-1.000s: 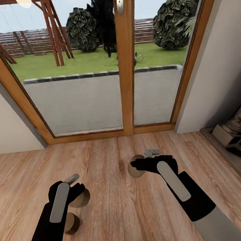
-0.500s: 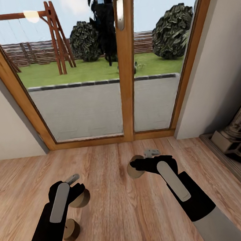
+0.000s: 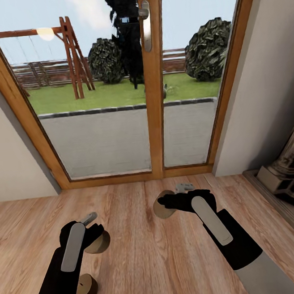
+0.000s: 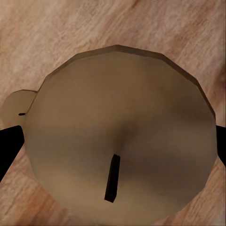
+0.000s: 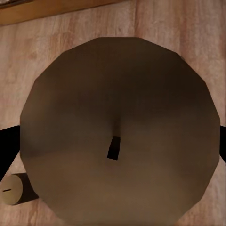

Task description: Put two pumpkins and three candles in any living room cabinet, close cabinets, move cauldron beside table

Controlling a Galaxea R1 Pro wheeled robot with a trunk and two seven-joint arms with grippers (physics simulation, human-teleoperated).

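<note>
- No container is in sight; ahead of you are a glazed wooden patio door (image 3: 153,97) and the plank floor (image 3: 144,259).
- A third candle (image 3: 86,288) stands on the floor just beside your left forearm, free of both grippers.
- Your left gripper (image 3: 93,235) is clamped on a tan candle (image 3: 98,242); the left wrist view shows its wick end (image 4: 117,136) between the dark fingers (image 4: 8,146).
- Your right gripper (image 3: 168,203) grips another candle (image 3: 162,207), held above the floor; its face (image 5: 120,132) shows close up in the right wrist view, with the floor candle (image 5: 14,188) small beyond it.
- Since a second ago the view has tilted upward: more sky and door handle (image 3: 146,25) show, and the floor candle sits lower in the frame.
</note>
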